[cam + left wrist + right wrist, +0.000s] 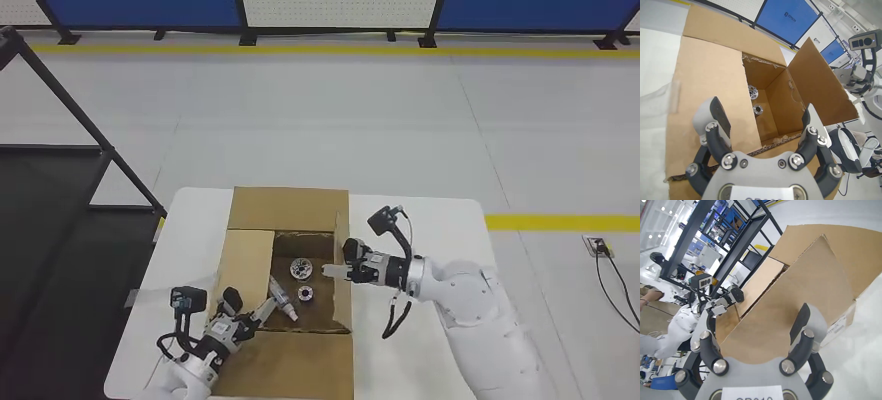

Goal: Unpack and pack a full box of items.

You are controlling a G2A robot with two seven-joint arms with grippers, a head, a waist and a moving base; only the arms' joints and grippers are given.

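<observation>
Lot: cardboard box [290, 205] on a white table [195, 240], top open.
Left pincer [762, 102]: spread wide and holding nothing; it hung over the box's near edge.
Right pincer [755, 313]: spread, not pinching; its fingers were both on the outer side of the upright right flap [800, 285].
Contents: flanged metal hub [752, 92], a smaller metal bushing [758, 109] and a white capped tube, all on the box floor below and just ahead of the left pincer's tips. The bushing was nearer than the hub; the two lay near each other, apart.
Left flap [710, 85]: lay flat, beside and under the left pincer's outer finger [720, 113].
Right flap, other side: rose beyond the left pincer's inner finger, between it and the right pincer [335, 270].
Progress (judged): the box was far from full, with three items on the floor that showed. Neither pincer carried anything, and the right flap looked about to be folded shut. Whether this belonged to the unpacking or the packing could not be told.
Hidden: the floor under the left flap, which also cut off part of the hub in the left wrist view.
Hidden, right: the box floor in the right wrist view, behind cardboard.
Unclear: from above, the left pincer [280, 300] tips were hard to separate from the box edge.
</observation>
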